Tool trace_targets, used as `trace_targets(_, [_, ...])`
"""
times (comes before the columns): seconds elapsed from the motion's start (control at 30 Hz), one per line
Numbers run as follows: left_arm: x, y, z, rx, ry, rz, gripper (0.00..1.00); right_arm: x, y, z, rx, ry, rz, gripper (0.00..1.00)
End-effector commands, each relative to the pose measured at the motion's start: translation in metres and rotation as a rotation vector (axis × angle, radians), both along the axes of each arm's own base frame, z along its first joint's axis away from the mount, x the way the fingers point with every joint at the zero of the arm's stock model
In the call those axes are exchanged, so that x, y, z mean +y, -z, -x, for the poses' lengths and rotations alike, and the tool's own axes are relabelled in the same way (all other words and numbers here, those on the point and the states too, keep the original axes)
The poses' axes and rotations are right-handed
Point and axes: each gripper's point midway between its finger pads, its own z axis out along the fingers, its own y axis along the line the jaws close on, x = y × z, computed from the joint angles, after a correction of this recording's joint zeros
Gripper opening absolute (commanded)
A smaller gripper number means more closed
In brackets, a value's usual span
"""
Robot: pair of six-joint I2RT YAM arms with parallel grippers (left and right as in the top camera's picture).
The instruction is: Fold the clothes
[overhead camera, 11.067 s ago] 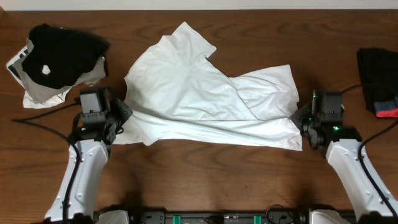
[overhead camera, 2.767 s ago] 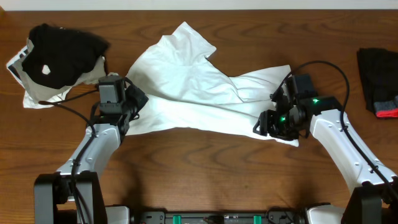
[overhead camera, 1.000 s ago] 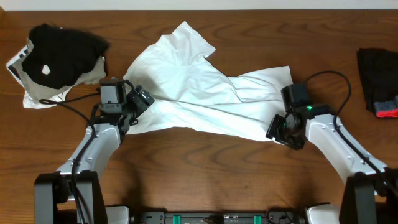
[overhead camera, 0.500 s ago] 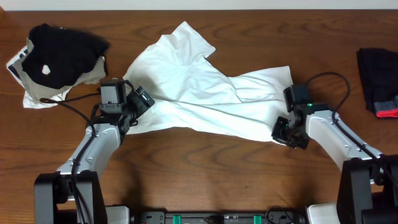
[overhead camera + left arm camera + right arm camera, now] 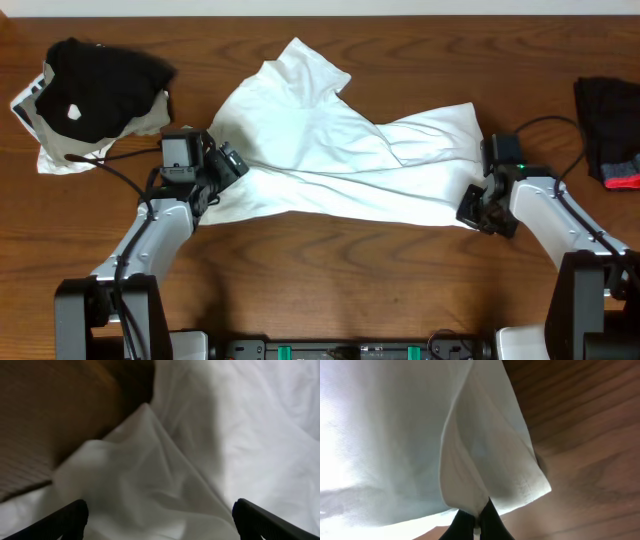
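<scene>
The white shirt [image 5: 330, 150] lies rumpled on the tabletop [image 5: 330, 285]. The right end effector [image 5: 478, 208] pinches its corner; the left end effector [image 5: 222, 165] gapes open over the cloth's other end. Spreading flat seems the step; next the right should let go.

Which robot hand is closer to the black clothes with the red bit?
Right. The right gripper pinches the white T-shirt's corner, just left of the black garment with red trim. The left gripper is far off, at the shirt's opposite end.
</scene>
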Motion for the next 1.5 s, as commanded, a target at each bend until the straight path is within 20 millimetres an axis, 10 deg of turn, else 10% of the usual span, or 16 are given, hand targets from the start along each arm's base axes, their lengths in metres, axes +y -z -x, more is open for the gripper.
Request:
trace_targets(0.0, [0.019, -0.002, -0.002, 0.001, -0.027, -0.034, 0.94, -0.011, 0.001, 0.001, 0.008, -0.023, 0.041, 0.01])
trace_targets(0.23, [0.054, 0.003, 0.009, 0.04, -0.127, -0.027, 0.94, -0.02, 0.0, 0.003, 0.019, -0.038, 0.094, 0.01])
trace_targets(0.6, [0.031, -0.025, 0.001, -0.055, -0.041, 0.09, 0.94, -0.042, -0.029, 0.003, 0.054, 0.068, 0.221, 0.01])
trace_targets(0.73, [0.029, -0.052, 0.001, -0.129, -0.023, 0.071, 0.94, -0.043, -0.046, -0.006, 0.049, 0.04, 0.231, 0.42])
trace_targets(0.97, [0.021, -0.109, 0.001, -0.301, 0.018, 0.077, 0.94, -0.044, -0.079, -0.026, -0.003, 0.073, 0.233, 0.51])
trace_targets(1.2, [-0.021, -0.158, -0.003, -0.435, 0.189, 0.176, 0.87, 0.009, -0.113, -0.082, -0.199, -0.153, -0.06, 0.85])
trace_targets(1.47, [-0.067, -0.218, -0.038, -0.464, 0.317, 0.19, 0.88, 0.013, -0.168, -0.126, -0.386, -0.244, -0.063, 0.99])
